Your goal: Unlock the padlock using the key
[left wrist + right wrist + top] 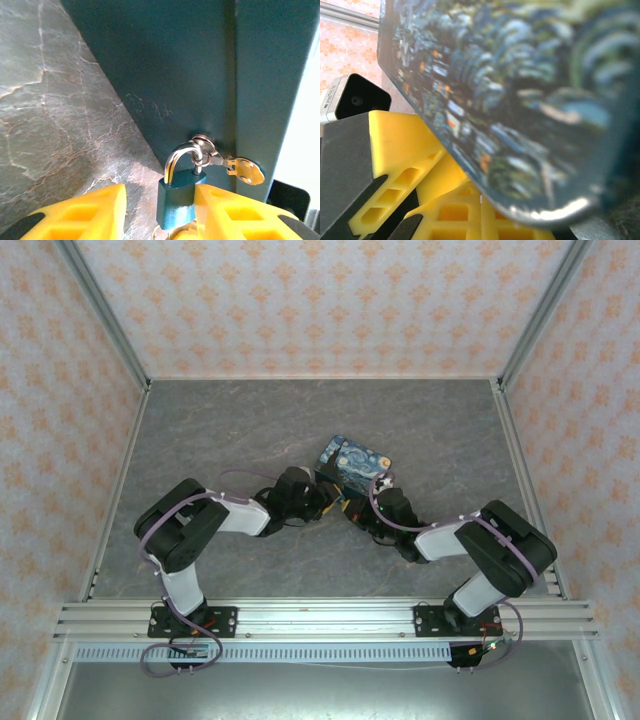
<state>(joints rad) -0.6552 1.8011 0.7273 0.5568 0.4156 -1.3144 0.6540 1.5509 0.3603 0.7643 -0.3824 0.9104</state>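
The small blue padlock [176,202] looks hard, light & slippy, hangs by its loop on the latch [246,170] of the box [165,60], so grab its flat sides w/ the left gripper [160,202], half open round it, one finger [225,210] touching; right gripper [465,202] is closed, box wall close behind.

Grey marbled tabletop [200,430], dark blue box [355,462] on it

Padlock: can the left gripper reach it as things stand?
Probably yes. The padlock hangs from the box, between the left gripper's open fingers; nothing blocks it, and one finger seems to touch it.
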